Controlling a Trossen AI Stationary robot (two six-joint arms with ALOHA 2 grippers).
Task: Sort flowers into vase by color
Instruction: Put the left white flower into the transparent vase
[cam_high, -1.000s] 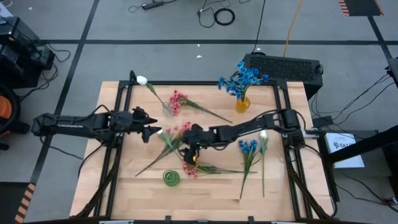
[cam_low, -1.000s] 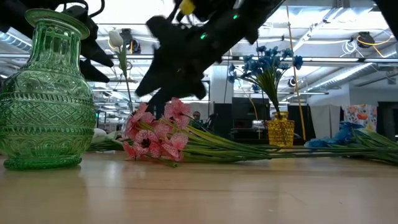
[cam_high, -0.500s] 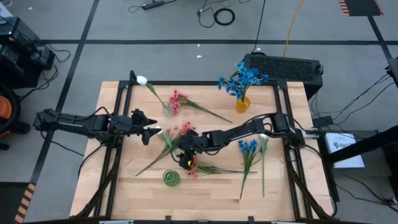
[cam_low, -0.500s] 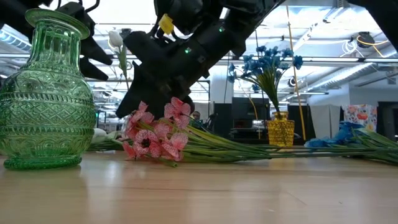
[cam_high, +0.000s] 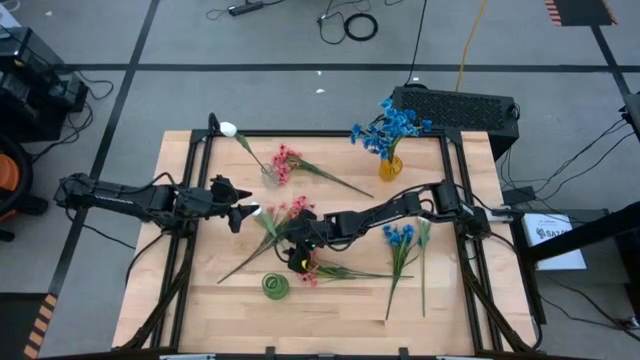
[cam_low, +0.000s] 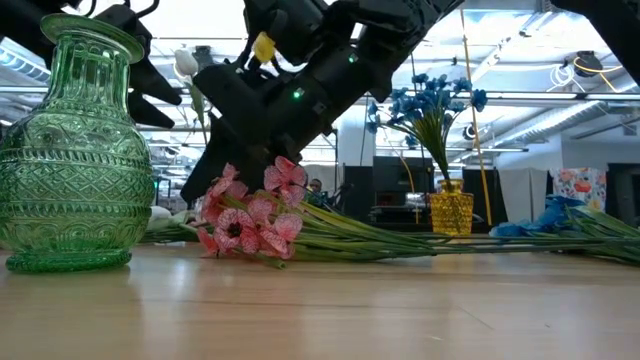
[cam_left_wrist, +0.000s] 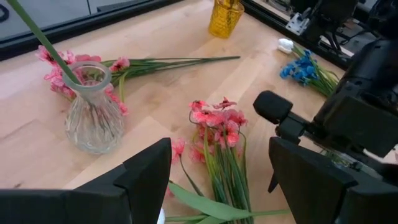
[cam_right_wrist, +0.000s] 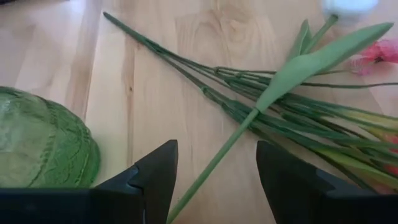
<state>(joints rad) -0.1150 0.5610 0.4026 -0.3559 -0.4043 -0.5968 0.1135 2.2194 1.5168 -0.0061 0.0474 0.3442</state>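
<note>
Two arms are over the table. Nearest the front edge stands the green vase (cam_high: 275, 287), empty. Just behind it lies a pink sprig (cam_high: 310, 270), blossoms toward the vase, stems running to the right. The right gripper (cam_high: 296, 252) is over the stem of a white flower at mid-table with its fingers apart and nothing between them; its wrist view shows bare wood, green stems and the vase wall beyond the fingertips.

Change over the last second: the right arm has come forward and down from mid-table toward the white flower's stem, and in the low view its dark body now sits just above the pink cluster (cam_low: 245, 215). Judged from this, the step in hand is the approach to grasp the white flower by its stem; no contact with it is visible yet, though the low view hides the fingertips.

Farther back, a second pink sprig (cam_high: 283, 213) lies at mid-table, and the left gripper (cam_high: 238, 213) hovers beside it, unmoved, fingers apart and empty. To the right lie blue flowers (cam_high: 399, 236) with a white one alongside. At the rear, the clear vase (cam_high: 270, 175) holds a white flower with pink blossoms against it, and the yellow vase (cam_high: 390, 166) holds blue flowers. Several sprigs remain unsorted.
</note>
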